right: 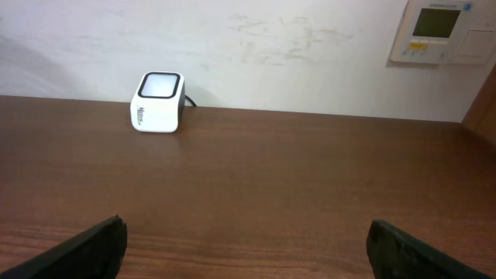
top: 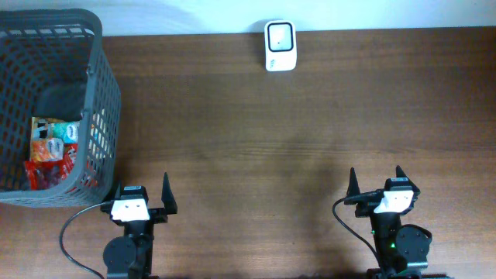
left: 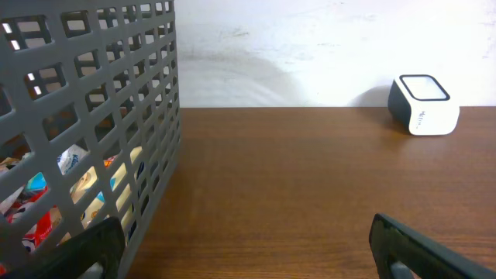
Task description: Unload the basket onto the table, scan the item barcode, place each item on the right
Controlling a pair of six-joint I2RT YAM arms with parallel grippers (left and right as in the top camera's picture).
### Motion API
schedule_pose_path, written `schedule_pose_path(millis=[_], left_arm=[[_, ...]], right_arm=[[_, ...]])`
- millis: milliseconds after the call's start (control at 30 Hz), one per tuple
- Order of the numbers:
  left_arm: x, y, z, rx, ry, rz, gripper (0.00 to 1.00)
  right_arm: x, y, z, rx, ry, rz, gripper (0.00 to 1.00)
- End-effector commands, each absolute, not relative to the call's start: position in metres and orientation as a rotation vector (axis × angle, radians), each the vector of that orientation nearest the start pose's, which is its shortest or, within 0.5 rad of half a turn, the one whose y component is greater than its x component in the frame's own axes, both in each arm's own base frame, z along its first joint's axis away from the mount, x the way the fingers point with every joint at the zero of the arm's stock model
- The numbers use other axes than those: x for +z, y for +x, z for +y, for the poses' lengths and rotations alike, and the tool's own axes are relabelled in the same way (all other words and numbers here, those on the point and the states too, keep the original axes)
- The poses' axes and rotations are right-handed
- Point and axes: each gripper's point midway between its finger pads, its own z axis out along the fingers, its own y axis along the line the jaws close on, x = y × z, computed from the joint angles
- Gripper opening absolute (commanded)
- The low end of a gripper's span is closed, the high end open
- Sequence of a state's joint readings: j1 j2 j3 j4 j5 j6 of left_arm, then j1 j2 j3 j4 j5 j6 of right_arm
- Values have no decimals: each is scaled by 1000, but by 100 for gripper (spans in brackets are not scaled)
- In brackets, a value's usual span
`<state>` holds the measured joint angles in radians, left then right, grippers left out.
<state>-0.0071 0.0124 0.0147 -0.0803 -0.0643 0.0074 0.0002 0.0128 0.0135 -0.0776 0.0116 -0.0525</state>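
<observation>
Several colourful snack packets (top: pixel 53 151) lie in the bottom of a grey mesh basket (top: pixel 105 93) at the table's left; they show through its wall (left: pixel 85 182) in the left wrist view. A white barcode scanner (top: pixel 280 46) stands at the table's far edge by the wall, also visible as a scanner (left: pixel 423 105) at upper right and a scanner (right: pixel 159 101) at upper left. My left gripper (top: pixel 141 192) rests open near the front edge, just right of the basket's corner. My right gripper (top: pixel 377 180) stands open at the front right. Both hold nothing.
A black cable (top: pixel 74 232) trails from the left arm's base. The basket wall (left: pixel 155 139) rises close on the left gripper's left side. A wall control panel (right: pixel 442 31) hangs behind the table at right. Bare brown wood (top: pixel 263 147) spans between grippers and scanner.
</observation>
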Motion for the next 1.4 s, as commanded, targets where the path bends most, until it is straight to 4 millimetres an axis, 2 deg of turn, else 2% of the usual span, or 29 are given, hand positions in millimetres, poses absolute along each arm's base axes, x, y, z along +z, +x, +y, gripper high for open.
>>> schedule_pose_path(millis=[0,900,933,967,1000,1067,1167,1367], left_arm=[[157,246,11,67,-37,1647,99],[159,246,12,69,-39,1641,99],[160,246,5,38,-12,1636,99],[160,246,-13,-51,72,1634,99],[160,245,-23,-98,116,1631,99],[174,238,-55,-242,264,1561,99],[212,216,-93,-388,485,1358,99],[279,187,-102,-328,578,1037,99]], right_arm=[[155,246,-7,-65,-7,1652,98],[155,246,-7,-65,-7,1652,98],[155,246,-7,-65,-7,1652,98],[155,246,-7,-65,-7,1652,98],[155,246,-7,-64,-7,1652,98],[155,246,-7,-65,-7,1652,98],[155,246,-7,-65,-7,1652,98],[155,246,-7,-65,-7,1652,99]])
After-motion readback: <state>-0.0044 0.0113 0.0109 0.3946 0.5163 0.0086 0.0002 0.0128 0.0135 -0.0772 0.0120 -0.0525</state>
